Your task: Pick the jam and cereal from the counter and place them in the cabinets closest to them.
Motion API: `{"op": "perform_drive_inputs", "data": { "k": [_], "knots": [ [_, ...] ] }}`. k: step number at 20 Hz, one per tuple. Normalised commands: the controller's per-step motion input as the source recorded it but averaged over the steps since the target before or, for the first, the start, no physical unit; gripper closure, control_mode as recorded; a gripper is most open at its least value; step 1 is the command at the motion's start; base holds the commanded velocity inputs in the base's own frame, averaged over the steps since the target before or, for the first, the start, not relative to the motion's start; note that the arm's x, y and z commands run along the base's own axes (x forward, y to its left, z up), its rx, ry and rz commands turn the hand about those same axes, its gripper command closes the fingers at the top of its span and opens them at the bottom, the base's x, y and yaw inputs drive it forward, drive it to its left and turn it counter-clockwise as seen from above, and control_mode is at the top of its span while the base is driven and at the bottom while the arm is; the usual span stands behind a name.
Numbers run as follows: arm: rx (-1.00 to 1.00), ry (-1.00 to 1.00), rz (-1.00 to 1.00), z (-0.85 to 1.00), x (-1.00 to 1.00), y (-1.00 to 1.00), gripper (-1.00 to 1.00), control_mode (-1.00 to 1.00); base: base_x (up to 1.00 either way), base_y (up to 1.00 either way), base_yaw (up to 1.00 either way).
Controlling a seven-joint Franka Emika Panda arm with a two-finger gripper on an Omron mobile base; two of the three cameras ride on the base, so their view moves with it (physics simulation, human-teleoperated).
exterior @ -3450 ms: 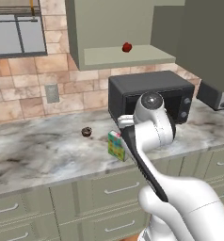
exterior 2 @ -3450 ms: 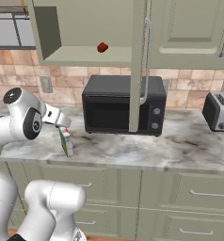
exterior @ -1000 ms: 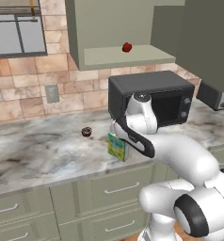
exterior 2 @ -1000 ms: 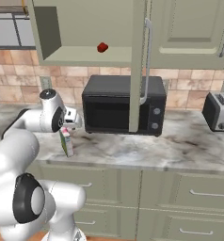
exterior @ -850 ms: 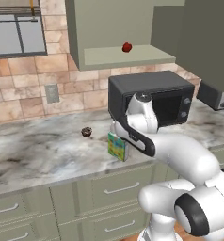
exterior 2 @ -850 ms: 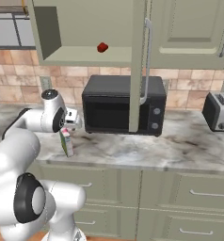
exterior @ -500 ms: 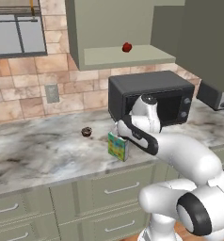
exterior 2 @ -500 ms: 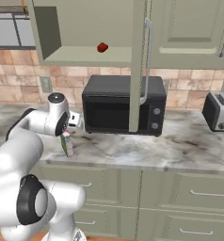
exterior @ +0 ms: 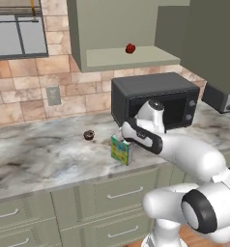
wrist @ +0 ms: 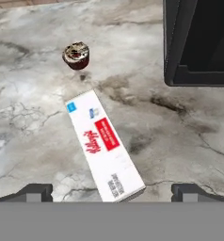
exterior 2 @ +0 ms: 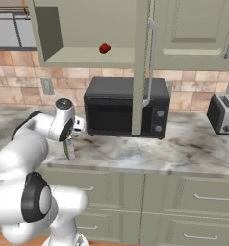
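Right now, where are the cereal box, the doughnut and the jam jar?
cereal box (wrist: 104, 150), hand view, white top face.
doughnut (exterior: 89, 135), left base view, its top.
jam jar (exterior 2: 105, 48), right base view, red side, on the cabinet shelf.

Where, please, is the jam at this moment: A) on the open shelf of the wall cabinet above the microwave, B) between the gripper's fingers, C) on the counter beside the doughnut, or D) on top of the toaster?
A: the jam sits on the shelf of the open-doored cabinet, above the microwave, not on the counter.

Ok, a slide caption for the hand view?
Open fingers straddle the cereal box top, doughnut and microwave beyond.
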Motion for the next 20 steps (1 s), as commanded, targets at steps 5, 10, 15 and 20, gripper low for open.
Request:
{"op": "perform_drive_inputs", "data": {
  "k": [5, 10, 15, 20],
  "knots": [
    [0.0, 0.03, 0.07, -0.16, 0.23, 0.03, -1.0, -1.0, 0.0, 0.0, 0.0],
    [-0.02, 0.09, 0.08, -0.22, 0.16, 0.08, -1.0, -1.0, 0.0, 0.0, 0.0],
    [-0.08, 0.09, 0.07, -0.36, 0.0, 0.08, -1.0, -1.0, 0.0, 0.0, 0.0],
    [-0.09, 0.07, 0.07, -0.33, 0.0, 0.06, -1.0, -1.0, 0.0, 0.0, 0.0]
  ]
}}
